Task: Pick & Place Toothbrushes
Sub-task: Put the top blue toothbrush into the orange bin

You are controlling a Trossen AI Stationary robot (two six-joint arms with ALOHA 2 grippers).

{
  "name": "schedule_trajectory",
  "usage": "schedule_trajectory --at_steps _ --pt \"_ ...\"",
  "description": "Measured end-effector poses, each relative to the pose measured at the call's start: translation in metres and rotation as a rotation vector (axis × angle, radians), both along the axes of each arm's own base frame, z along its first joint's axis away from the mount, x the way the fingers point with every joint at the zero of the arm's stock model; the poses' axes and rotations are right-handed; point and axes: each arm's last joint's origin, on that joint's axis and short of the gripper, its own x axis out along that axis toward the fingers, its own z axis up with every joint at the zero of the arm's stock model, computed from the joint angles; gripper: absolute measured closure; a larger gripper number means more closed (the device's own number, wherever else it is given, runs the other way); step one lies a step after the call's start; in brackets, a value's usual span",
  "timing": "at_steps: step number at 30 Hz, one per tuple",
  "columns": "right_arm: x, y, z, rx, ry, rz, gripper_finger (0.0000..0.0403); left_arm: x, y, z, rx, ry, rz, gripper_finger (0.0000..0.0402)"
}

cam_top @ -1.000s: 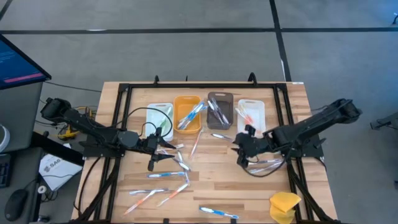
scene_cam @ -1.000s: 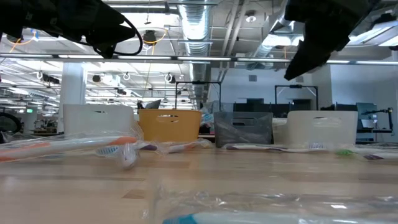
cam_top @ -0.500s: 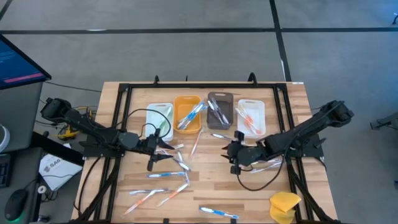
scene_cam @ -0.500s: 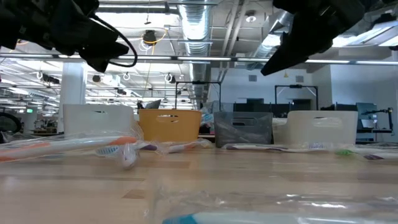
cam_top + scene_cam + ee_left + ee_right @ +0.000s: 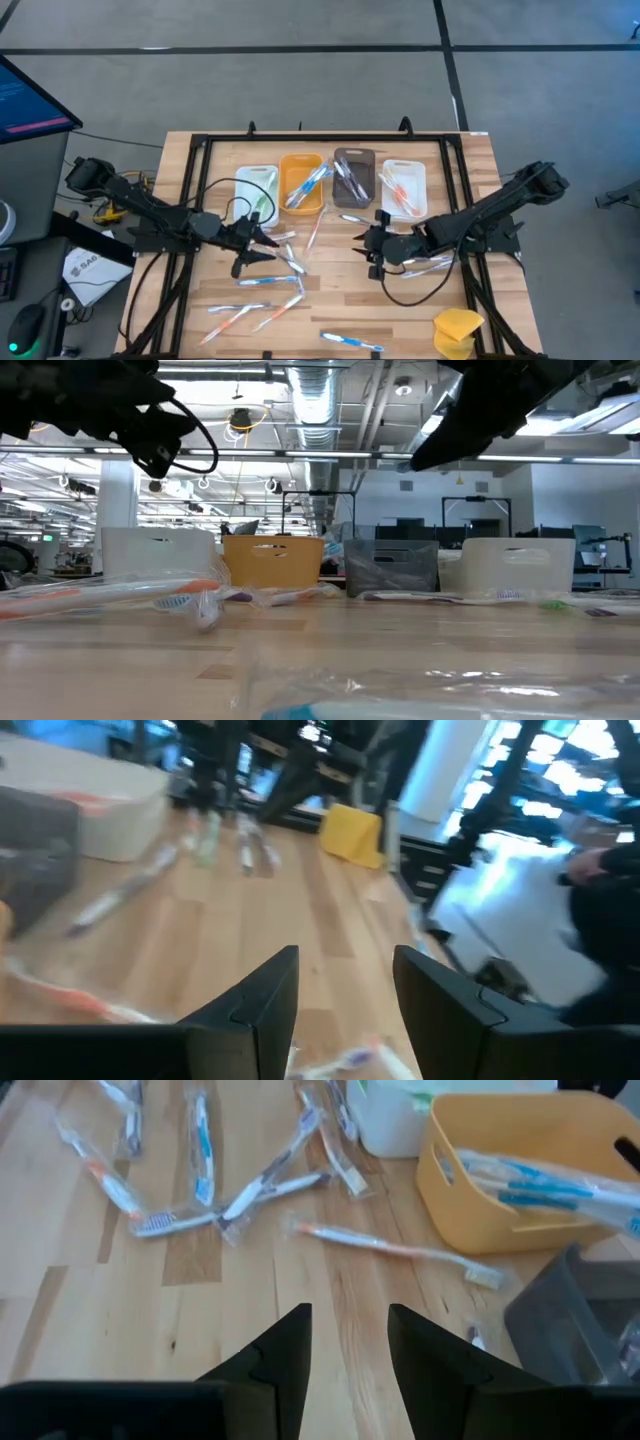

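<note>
Toothbrushes [image 5: 390,1248]: slim, clear-wrapped, blue/orange/white handles, scattered on table [image 5: 330,310] & in bins. Left gripper [image 5: 345,1010] & right gripper [image 5: 348,1360] jaws apart, holding nothing.

1. Four bins [image 5: 330,182] line the table's far side, closing that edge.
2. Wrapped toothbrushes [image 5: 268,282] litter the left-centre boards; plenty of bare wood between them.
3. Bare wood [image 5: 345,290] lies open mid-table, between both arms.
4. A yellow sponge [image 5: 458,328] blocks the near right corner.
</note>
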Motion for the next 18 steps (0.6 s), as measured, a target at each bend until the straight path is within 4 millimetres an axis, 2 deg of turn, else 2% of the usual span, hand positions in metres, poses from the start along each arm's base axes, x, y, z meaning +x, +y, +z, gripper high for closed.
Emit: schedule_trajectory --at_steps 5,12,18 --pt "0.003 0.001 0.003 -0.035 -0.032 0.038 0.0274 -0.001 -0.004 0.003 -0.053 -0.020 -0.122 0.0243" --pt "0.003 0.002 0.004 -0.065 -0.030 0.063 0.0274 -0.001 -0.005 0.006 -0.085 -0.039 -0.125 0.0243" --pt "-0.001 0.010 0.003 -0.055 -0.021 0.117 0.0274 -0.003 -0.019 0.015 -0.007 -0.097 -0.223 0.0243"
